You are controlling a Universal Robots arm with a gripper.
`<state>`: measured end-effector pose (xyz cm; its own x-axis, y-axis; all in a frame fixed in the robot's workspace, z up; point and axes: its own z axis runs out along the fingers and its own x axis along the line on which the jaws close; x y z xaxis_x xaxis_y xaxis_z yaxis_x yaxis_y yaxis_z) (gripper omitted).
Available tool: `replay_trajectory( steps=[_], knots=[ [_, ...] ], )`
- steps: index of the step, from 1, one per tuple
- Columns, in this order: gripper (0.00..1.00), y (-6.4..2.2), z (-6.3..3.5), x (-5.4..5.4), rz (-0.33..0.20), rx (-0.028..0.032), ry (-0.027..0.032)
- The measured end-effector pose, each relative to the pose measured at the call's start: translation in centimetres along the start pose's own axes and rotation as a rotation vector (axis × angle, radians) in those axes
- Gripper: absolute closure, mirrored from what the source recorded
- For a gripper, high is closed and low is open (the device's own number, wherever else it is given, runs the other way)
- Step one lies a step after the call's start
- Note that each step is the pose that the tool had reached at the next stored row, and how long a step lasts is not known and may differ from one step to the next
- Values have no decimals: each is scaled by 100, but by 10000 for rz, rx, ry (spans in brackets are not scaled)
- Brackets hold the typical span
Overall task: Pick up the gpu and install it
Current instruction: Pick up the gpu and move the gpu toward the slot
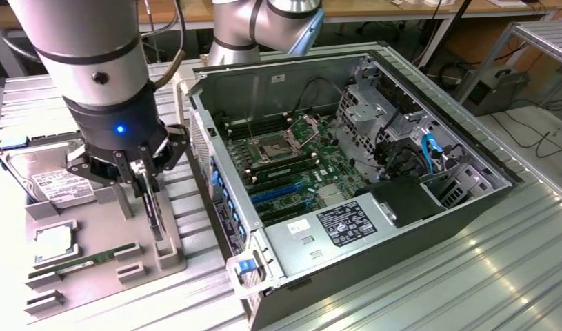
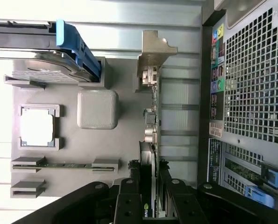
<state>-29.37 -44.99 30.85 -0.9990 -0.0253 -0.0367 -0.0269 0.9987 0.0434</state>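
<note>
Grey tray (image 1: 104, 231), thin dark upright gpu (image 1: 154, 207)

The arm (image 1: 87, 62) hangs vertical at the exterior view's left — wrist (image 1: 120, 127) pointing straight down, gripper (image 1: 138, 187) low.

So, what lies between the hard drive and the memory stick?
Between the hard drive and the memory stick sits a square silver chip; the exterior and wrist views both show it.

Open computer case (image 1: 253, 93), hard drive (image 1: 52, 183) (white label), memory stick (image 1: 92, 261)
</note>
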Motion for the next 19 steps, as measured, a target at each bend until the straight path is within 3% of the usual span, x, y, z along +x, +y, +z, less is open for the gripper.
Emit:
replay_trajectory(
  steps=[2, 8, 12, 14, 19],
  knots=[
    [74, -8, -149, -9, 0, -1, 1],
    [74, -36, -442, -72, 1, -4, 1],
    [74, -68, -642, -152, 0, -5, 9],
    [74, -101, -823, -230, 2, -7, 27],
    [74, -148, -1057, -343, 3, -8, 61]
  ],
)
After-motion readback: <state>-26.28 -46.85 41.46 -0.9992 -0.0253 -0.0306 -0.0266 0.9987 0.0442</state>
